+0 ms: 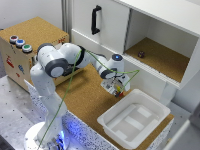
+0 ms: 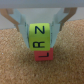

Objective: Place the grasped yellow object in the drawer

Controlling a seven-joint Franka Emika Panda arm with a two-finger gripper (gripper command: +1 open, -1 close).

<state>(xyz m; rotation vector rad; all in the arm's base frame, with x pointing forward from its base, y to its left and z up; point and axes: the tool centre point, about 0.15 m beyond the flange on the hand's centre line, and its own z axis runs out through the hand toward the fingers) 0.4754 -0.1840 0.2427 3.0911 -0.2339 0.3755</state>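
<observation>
We've got the yellow object (image 2: pixel 40 36) pinched between the gripper (image 2: pixel 40 35) fingers, just over the cork counter (image 1: pixel 87 97). Carrying step now: next we swing across toward the wooden box (image 1: pixel 22 55), whose drawer we can't make out.

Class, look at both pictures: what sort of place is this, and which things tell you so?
Probably a robotics lab test bench: a robot arm stands on a perforated metal table, beside a cork-topped wooden box with coloured buttons.
</observation>
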